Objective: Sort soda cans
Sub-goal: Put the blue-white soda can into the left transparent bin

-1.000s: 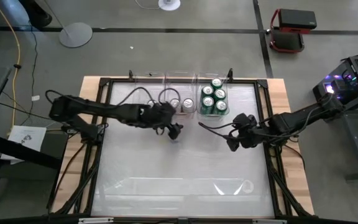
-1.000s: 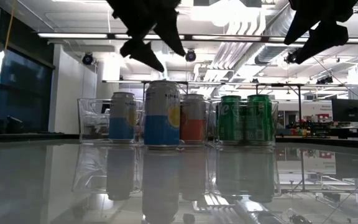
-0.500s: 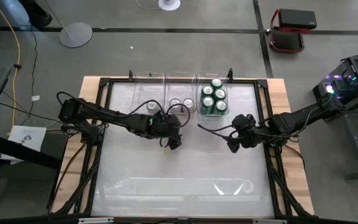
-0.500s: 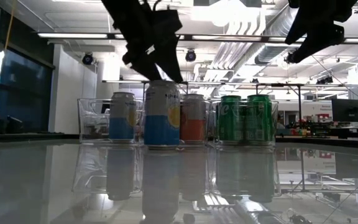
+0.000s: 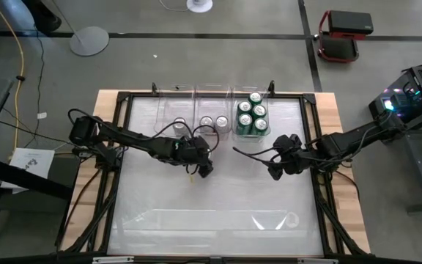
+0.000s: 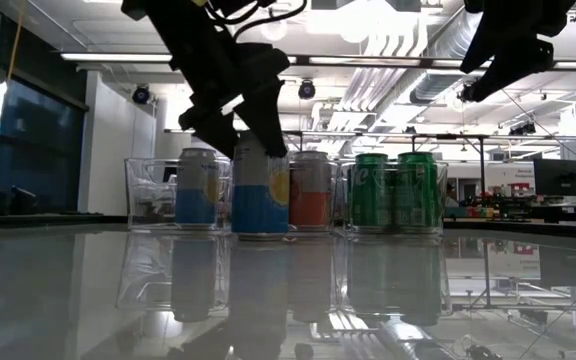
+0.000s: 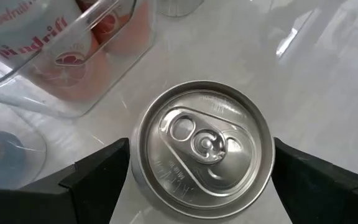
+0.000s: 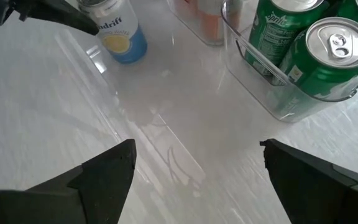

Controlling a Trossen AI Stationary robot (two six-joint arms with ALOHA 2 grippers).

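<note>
the left end effector (image 6: 238,135) hangs over the blue soda can (image 6: 261,187), fingers apart either side of its top, to grasp it; the can stands on the bench (image 5: 218,198) before the bins (image 5: 196,110). the right end effector (image 6: 498,65) waits apart, raised.

Left gripper (image 5: 200,166) hovers below the bins (image 5: 196,94); green cans (image 5: 252,116) rightmost.

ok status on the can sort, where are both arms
Left gripper jaws open, straddling top of blue can in front of the bins. Right gripper open, hovering high, empty. Green cans binned. Nothing in the way.
</note>
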